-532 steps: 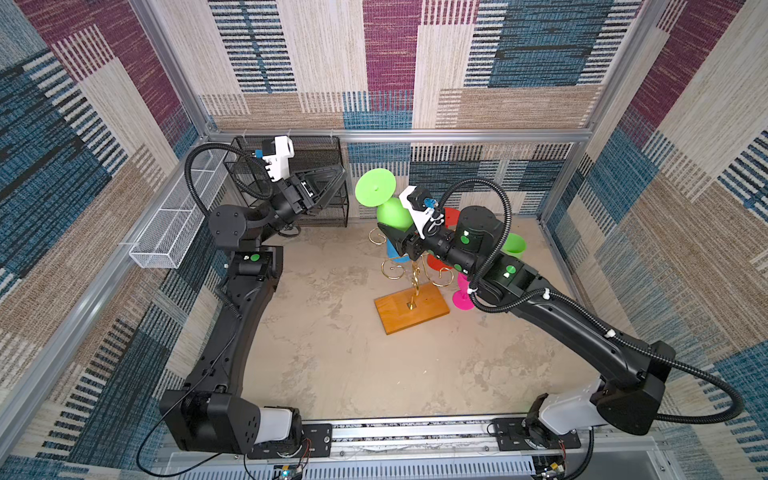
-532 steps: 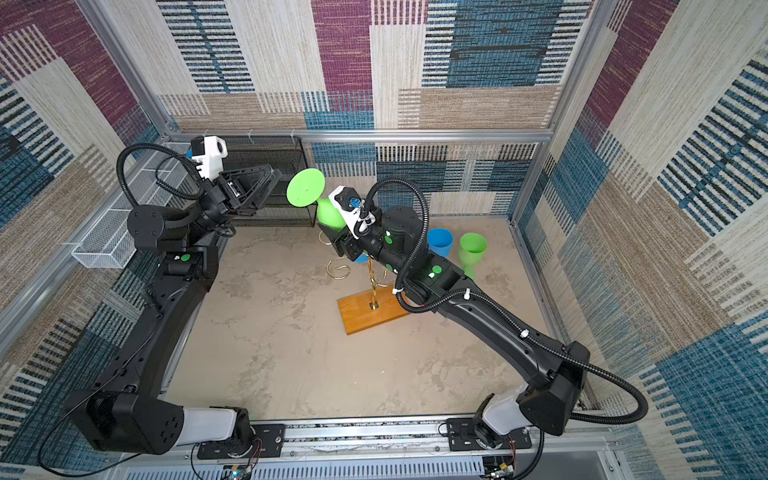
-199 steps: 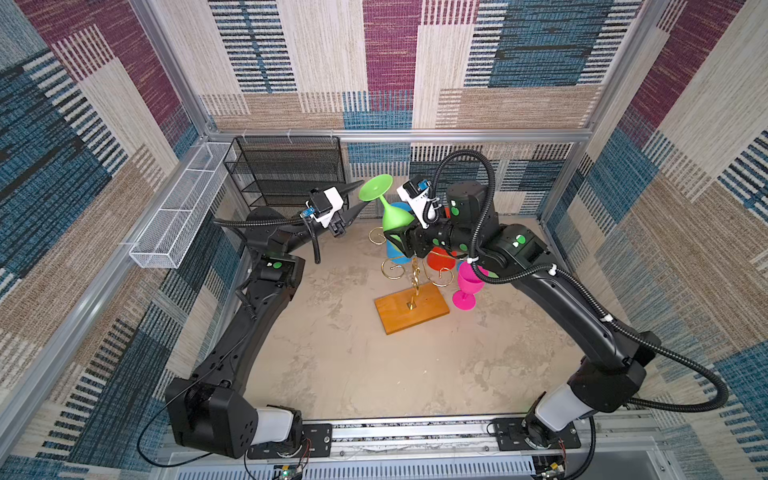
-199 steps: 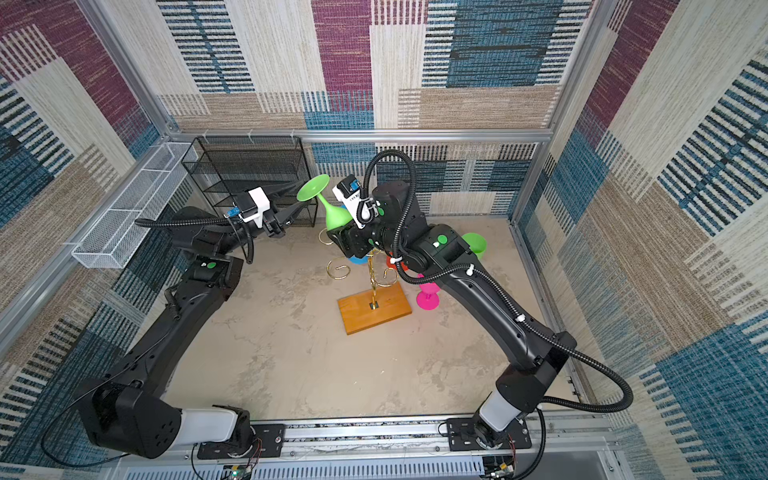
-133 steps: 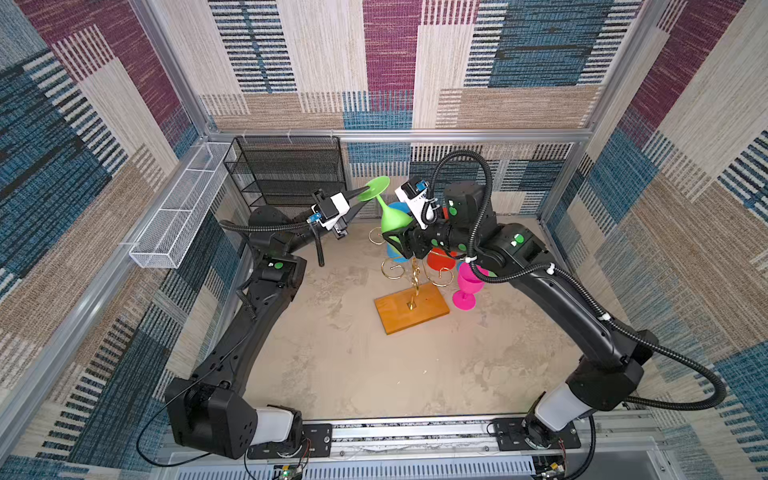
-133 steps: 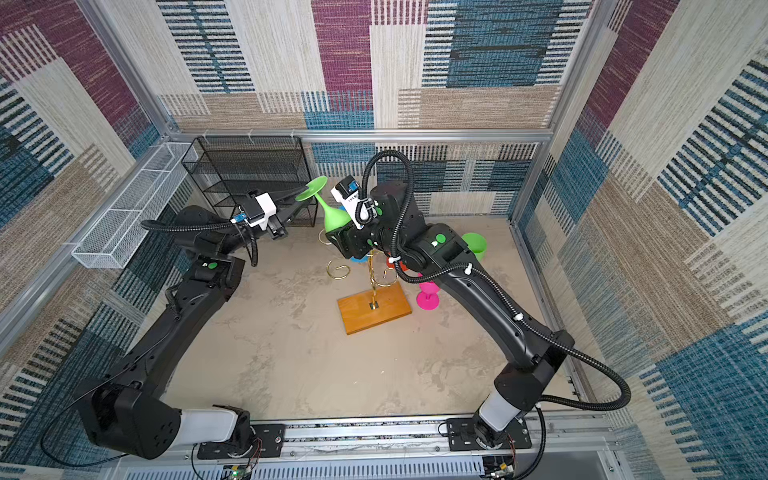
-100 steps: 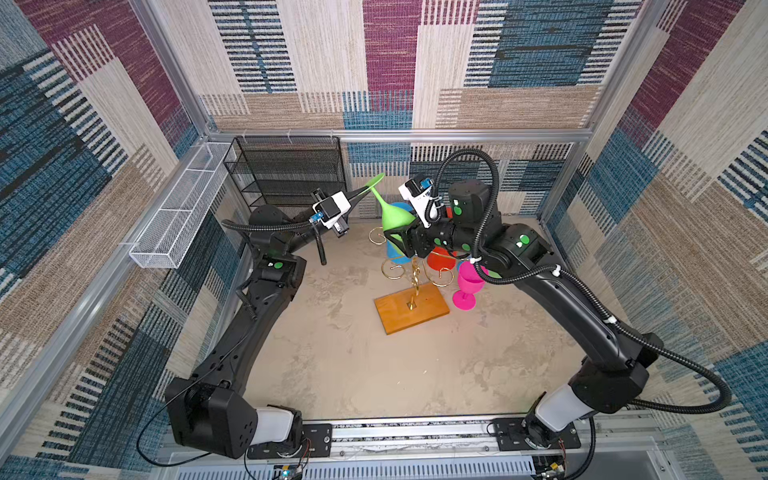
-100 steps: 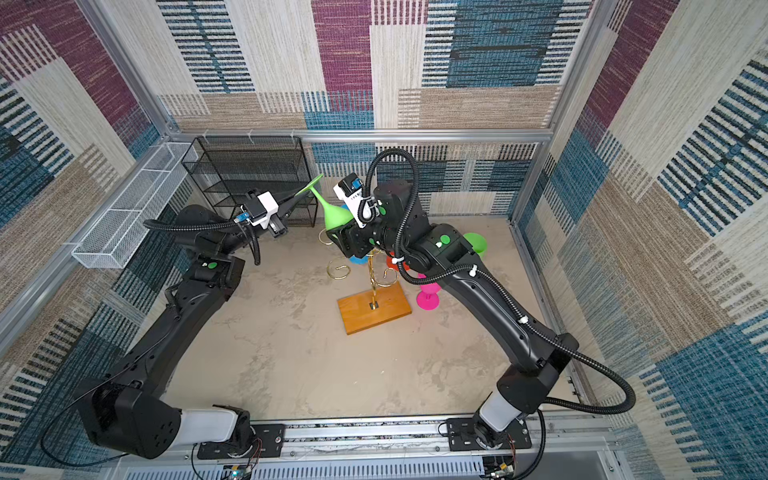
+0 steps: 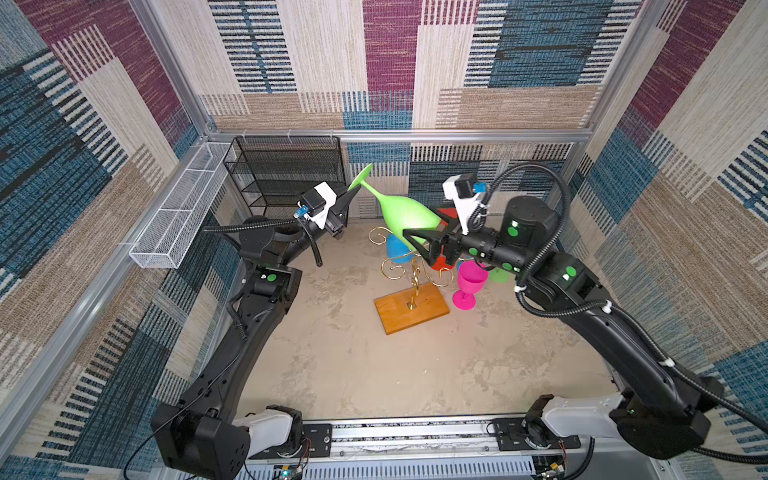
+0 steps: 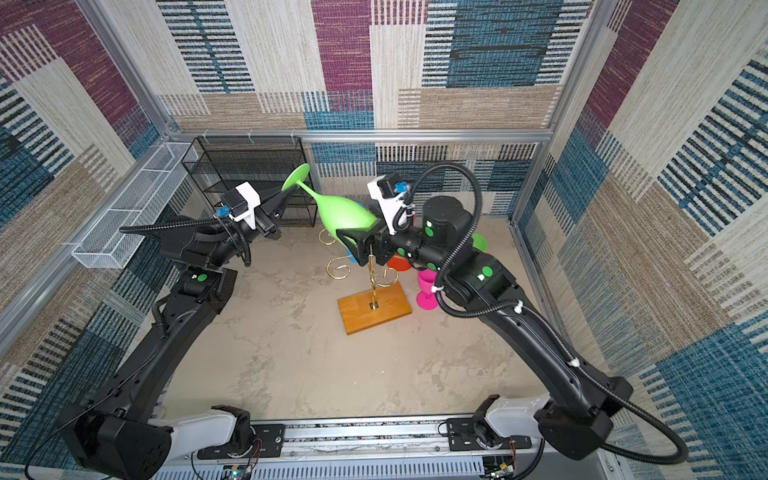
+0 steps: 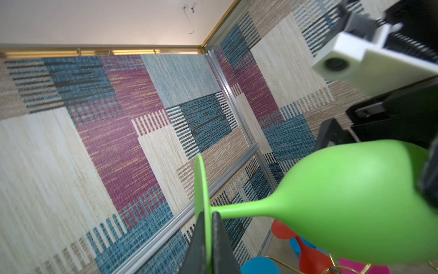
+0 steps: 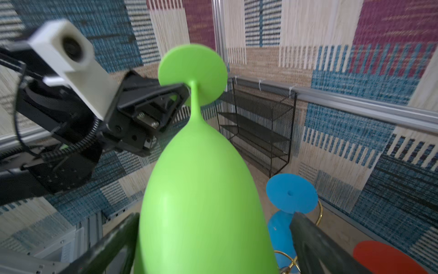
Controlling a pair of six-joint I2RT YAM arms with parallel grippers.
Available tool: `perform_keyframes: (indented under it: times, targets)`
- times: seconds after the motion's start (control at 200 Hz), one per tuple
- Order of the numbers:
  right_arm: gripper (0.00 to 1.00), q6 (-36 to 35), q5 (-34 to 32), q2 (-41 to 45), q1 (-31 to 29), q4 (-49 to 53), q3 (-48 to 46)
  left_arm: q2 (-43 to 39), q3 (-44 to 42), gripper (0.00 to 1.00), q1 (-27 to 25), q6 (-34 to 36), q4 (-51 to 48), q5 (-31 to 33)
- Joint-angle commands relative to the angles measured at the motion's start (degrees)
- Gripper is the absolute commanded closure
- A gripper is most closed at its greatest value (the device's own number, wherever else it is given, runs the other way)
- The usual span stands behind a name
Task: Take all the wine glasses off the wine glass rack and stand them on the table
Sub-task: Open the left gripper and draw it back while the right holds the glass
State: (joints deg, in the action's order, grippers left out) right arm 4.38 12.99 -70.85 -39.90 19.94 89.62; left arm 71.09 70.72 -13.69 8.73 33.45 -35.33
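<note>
Left fingers (image 11: 216,229): pressed together on the foot of the green wine glass (image 9: 401,212), pinching the thin disc edge-on near the stem.

The glass hangs tilted in the air. Its stem runs from that pinch toward the right fingers, and the bowl end lies between them.

Right fingers (image 12: 308,239): spread wide on either side of the bowl, with a gap showing on one side. By my reading they are not gripping.

The wine glass rack (image 9: 415,272) stands on the desk (image 9: 353,365) below the right fingers, and the glass is clear of its gold scrolls. A blue glass (image 12: 291,193) sits just beyond them.

Judgement: this is a hand-over, right to left.
- Keep the left pinch dead steady.
- Draw the right fingers straight back along the bowl's axis without brushing it.
- Risk: a pinch on the foot alone carries a long lever, so the bowl may droop or swivel.
</note>
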Motion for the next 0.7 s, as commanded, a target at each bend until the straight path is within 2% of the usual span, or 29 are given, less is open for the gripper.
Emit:
perform_keyframes:
  times: [0.0, 0.145, 0.305, 0.696]
  targets:
    - [0.0, 5.51, -0.48, 5.37, 1.33, -10.93, -4.53, -1.49, -2.55, 1.0, 0.07, -12.64, -1.49, 8.67]
    - [0.13, 7.33, -3.17, 9.68, 2.02, -10.13, -8.59, -3.27, -6.26, 1.0, 0.08, -21.35, 0.35, 10.34]
    - [0.31, 9.28, -3.58, 10.71, 2.11, -9.69, -11.22, -4.54, -9.08, 1.0, 0.07, -24.99, 3.41, 10.81]
    - [0.37, 12.04, 3.43, 1.34, 1.98, -14.01, -8.98, -5.17, -9.72, 1.0, 0.07, -24.42, 3.12, 9.16]
